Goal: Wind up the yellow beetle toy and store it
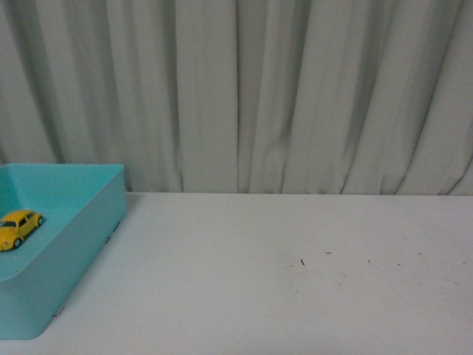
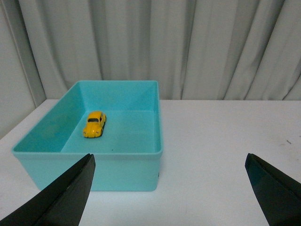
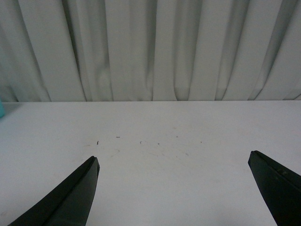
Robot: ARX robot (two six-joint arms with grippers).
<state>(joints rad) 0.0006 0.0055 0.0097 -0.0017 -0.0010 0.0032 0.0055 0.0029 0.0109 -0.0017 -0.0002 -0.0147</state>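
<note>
The yellow beetle toy point(image 1: 19, 227) rests on its wheels on the floor of a teal bin point(image 1: 89, 244) at the table's left side. In the left wrist view the beetle toy point(image 2: 95, 124) lies inside the bin point(image 2: 112, 170), well beyond my left gripper point(image 2: 169, 165), which is open and holds nothing. My right gripper point(image 3: 173, 162) is open too, over bare white table, with only small dark specks point(image 3: 97, 142) ahead of it. Neither arm shows in the front view.
The white table point(image 1: 295, 281) runs back to a pale pleated curtain point(image 1: 281, 89). A sliver of the teal bin point(image 3: 1, 109) shows at the edge of the right wrist view.
</note>
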